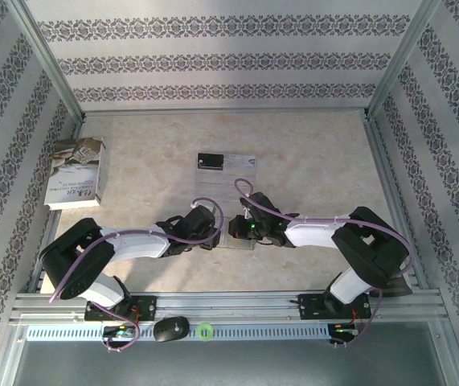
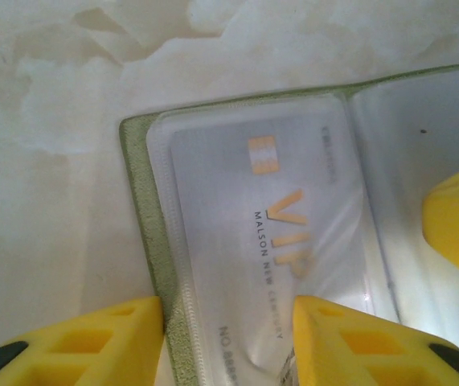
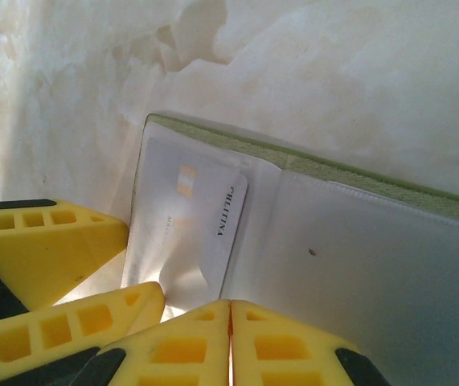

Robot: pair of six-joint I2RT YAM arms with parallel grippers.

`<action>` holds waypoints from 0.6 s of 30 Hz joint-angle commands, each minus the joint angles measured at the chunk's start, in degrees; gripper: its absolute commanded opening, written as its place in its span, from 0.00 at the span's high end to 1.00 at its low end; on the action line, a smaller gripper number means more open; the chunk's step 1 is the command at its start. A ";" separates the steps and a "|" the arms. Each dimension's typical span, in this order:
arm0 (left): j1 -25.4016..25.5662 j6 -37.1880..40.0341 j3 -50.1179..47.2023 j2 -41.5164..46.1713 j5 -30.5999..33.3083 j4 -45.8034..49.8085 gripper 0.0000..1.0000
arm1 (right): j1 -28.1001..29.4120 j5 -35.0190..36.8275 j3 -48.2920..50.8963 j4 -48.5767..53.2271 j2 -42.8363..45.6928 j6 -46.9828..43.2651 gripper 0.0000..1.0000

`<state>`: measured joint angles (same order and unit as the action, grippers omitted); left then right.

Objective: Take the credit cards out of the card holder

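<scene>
Left wrist view: silver VIP card [image 2: 277, 233] sits in a clear pocket of the open card holder [image 2: 141, 241].
Card's long way: points straight away from the left hand [image 2: 227, 318], near end between its fingers.
Left hand: fingers apart, squeezing nothing.
Right hand [image 3: 231, 318]: fingers pressed together, by the holder's middle fold.
Nearer hand: left.
Tabletop [image 2: 52, 201]: holder lies flat; black card [image 1: 207, 163] lies at the holder's far end.
</scene>
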<state>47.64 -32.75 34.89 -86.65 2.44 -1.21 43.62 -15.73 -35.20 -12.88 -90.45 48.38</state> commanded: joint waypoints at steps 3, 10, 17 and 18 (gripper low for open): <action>0.88 1.05 -0.08 -3.14 -0.39 0.58 0.59 | 0.41 1.02 -0.57 0.40 0.90 -1.81 0.87; 0.88 -0.01 -1.15 -2.02 -0.70 0.08 0.61 | 0.64 -3.15 -1.56 -5.85 -2.17 2.64 0.87; 0.88 -1.41 -1.50 -1.35 -1.73 -0.29 0.61 | 0.35 -1.31 -0.91 -7.27 -3.53 8.38 0.90; 0.88 -1.54 -1.50 -1.01 -1.91 -0.36 0.61 | 0.33 -0.91 -0.52 -7.28 -3.67 8.94 0.90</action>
<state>47.64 -33.45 34.83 -86.63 3.05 -1.32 43.75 -17.82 -35.62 -18.92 -92.95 54.02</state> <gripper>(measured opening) 0.390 0.102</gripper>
